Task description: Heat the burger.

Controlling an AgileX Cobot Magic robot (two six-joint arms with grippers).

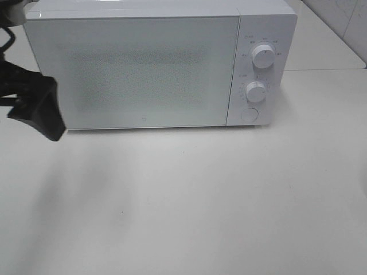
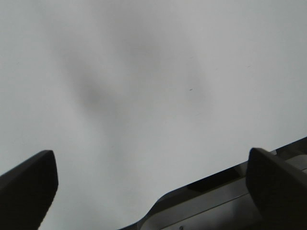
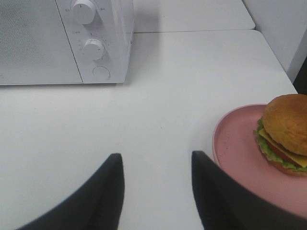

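Black left gripper [image 2: 152, 184] jaws gape empty by my closed white microwave [image 1: 160, 63], right gripper [image 3: 156, 191] half-spread holding nothing beside the pink plate [image 3: 235, 143] carrying the burger [image 3: 284, 134], so I judge lifting that plate early risks hitting the door.

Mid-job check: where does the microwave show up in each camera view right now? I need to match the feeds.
Exterior high: the microwave fills the upper part of the picture, door shut, knobs at its right.
Left wrist: only a strip of what seems to be its edge, low between the open fingers.
Right wrist: its right end is in the upper left corner.
Shared landmark: the lower knob, absent from the left wrist view.
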